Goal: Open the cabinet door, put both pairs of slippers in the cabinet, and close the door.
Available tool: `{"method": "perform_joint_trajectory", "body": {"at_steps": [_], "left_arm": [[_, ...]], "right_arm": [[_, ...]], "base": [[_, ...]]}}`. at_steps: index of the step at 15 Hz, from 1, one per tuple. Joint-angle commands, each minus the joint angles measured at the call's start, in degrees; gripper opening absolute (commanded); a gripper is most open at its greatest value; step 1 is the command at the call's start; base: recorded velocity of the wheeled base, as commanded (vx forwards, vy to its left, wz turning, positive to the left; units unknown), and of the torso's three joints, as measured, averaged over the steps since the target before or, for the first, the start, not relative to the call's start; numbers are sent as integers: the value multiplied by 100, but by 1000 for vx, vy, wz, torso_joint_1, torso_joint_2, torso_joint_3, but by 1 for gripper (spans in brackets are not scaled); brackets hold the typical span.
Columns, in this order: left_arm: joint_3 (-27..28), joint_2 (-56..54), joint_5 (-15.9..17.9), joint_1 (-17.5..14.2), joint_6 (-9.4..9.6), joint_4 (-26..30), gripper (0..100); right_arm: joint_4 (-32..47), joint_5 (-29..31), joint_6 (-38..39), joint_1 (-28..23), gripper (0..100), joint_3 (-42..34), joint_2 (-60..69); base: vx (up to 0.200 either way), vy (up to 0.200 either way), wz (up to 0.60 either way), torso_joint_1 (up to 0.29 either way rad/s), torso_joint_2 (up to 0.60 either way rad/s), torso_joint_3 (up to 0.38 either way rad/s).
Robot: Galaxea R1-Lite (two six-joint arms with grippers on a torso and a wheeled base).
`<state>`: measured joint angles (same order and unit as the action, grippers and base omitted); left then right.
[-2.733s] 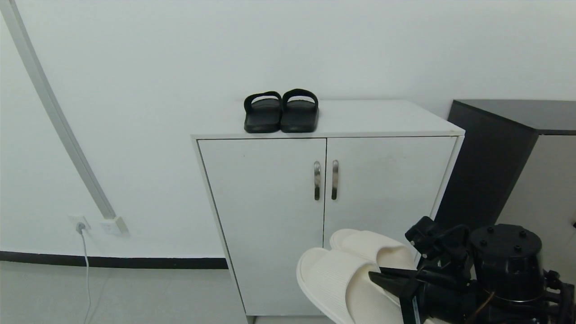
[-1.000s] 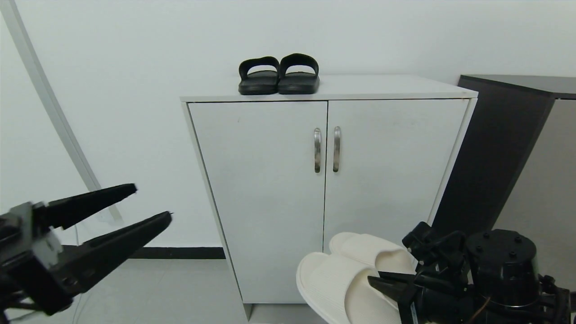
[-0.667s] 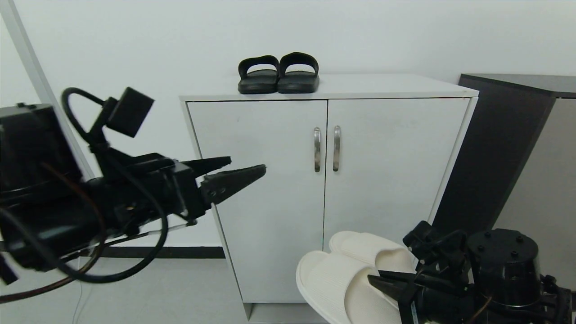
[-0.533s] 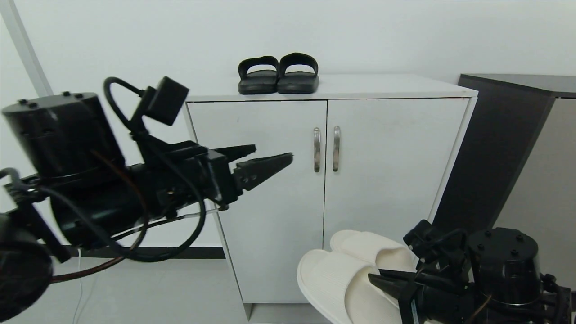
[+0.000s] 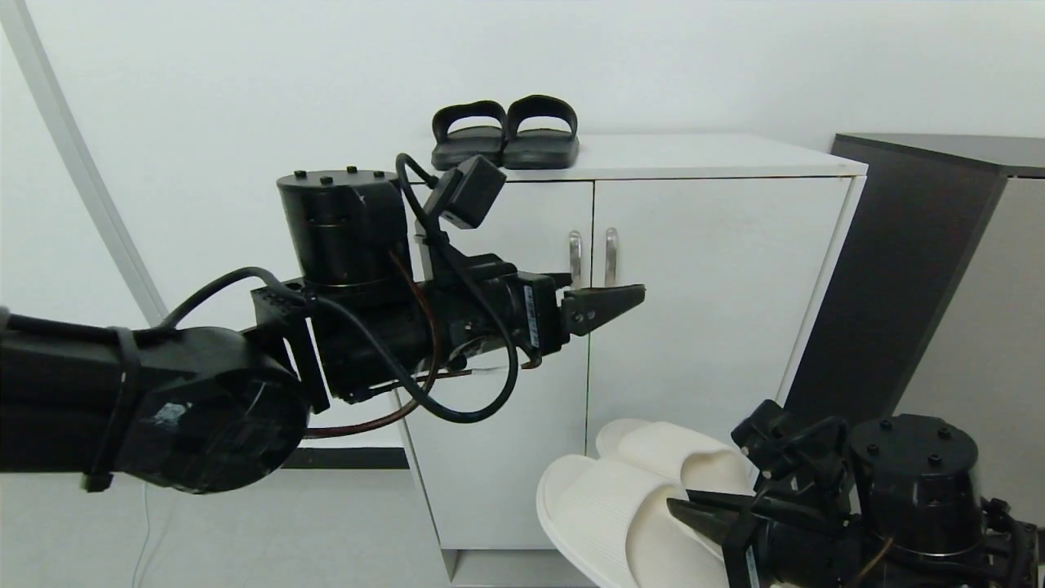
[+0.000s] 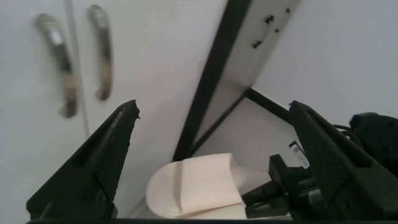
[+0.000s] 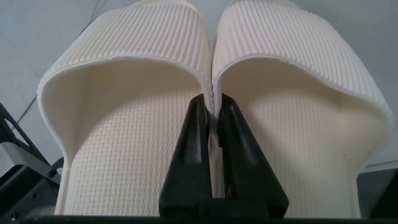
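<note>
The white cabinet (image 5: pixel 702 343) has both doors shut, with two metal handles (image 5: pixel 575 255) side by side at the centre seam. A black pair of slippers (image 5: pixel 506 135) stands on its top. My left gripper (image 5: pixel 608 287) is open, its fingers wide apart, held level just in front of the handles (image 6: pixel 59 74). Low at the right, my right gripper (image 5: pixel 694 510) is shut on the white slippers (image 5: pixel 629 498), pinching the two inner edges together (image 7: pixel 211 115). The white pair (image 6: pixel 199 183) hangs in front of the lower right door.
A dark cabinet (image 5: pixel 898 286) stands right against the white one. A grey conduit (image 5: pixel 82 163) runs slanting down the wall at the left. Below it lie a black baseboard (image 5: pixel 343 457) and open grey floor.
My left arm swung in from the lower left, up and to the right, until its open gripper reached the handles. The head view dropped early on. The right arm kept still.
</note>
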<state>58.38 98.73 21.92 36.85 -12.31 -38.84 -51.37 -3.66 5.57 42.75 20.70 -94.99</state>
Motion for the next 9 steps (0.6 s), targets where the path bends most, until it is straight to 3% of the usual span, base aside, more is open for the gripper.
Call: {"method": "perform_joint_trajectory", "body": {"at_steps": [1, 4, 6, 7, 9], "left_arm": [[200, 225, 278, -47, 1, 26, 100], [666, 516, 752, -64, -131, 263, 100], [965, 665, 1253, -214, -412, 421, 100], [1211, 814, 1368, -249, -632, 439, 100], [1580, 1157, 1324, -257, -650, 491, 100]], "right_arm": [[-4, -3, -3, 5, 0, 4, -64], [-4, -12, -3, 5, 0, -5, -64], [-4, -3, -3, 5, 0, -5, -64], [-4, -3, -3, 5, 0, -13, -64], [-4, -12, -3, 5, 0, -13, -72]], "base": [[0, 0, 0, 0, 0, 0], [0, 0, 0, 0, 0, 0], [0, 0, 0, 0, 0, 0], [0, 0, 0, 0, 0, 0], [0, 0, 0, 0, 0, 0]]}}
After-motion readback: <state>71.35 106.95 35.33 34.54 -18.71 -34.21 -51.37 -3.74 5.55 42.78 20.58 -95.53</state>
